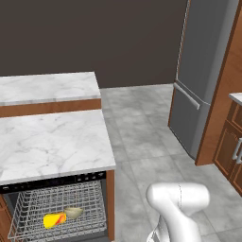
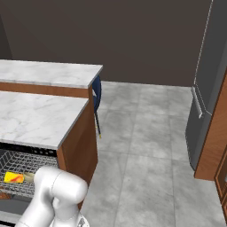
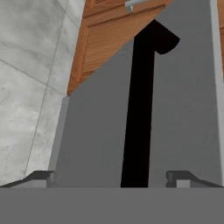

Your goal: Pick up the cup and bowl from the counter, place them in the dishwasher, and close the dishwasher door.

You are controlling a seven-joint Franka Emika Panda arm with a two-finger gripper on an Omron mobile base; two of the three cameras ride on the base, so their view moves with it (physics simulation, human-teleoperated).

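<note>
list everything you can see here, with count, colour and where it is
cup: 1, yellow with red-orange patch, lying in the dishwasher rack
bowl: 1, olive-tan, in the rack touching the cup
dishwasher: 1, black control strip, grey wire rack pulled out, under the counter
counter: 1, white veined marble, wood sides
higher slab: 1, white marble, behind the counter
dishwasher door: 1, grey, long black bar handle, facing the hand camera
fridge: 1, grey, right side
chair: 1, dark blue, beside the slab
end effector: 1, grey tips, open, either side of the handle

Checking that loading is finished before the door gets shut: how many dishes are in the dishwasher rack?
2. The yellow cup lies on its side in the wire rack, and the olive bowl sits right beside it. Anything further back under the counter could be hidden.
</note>
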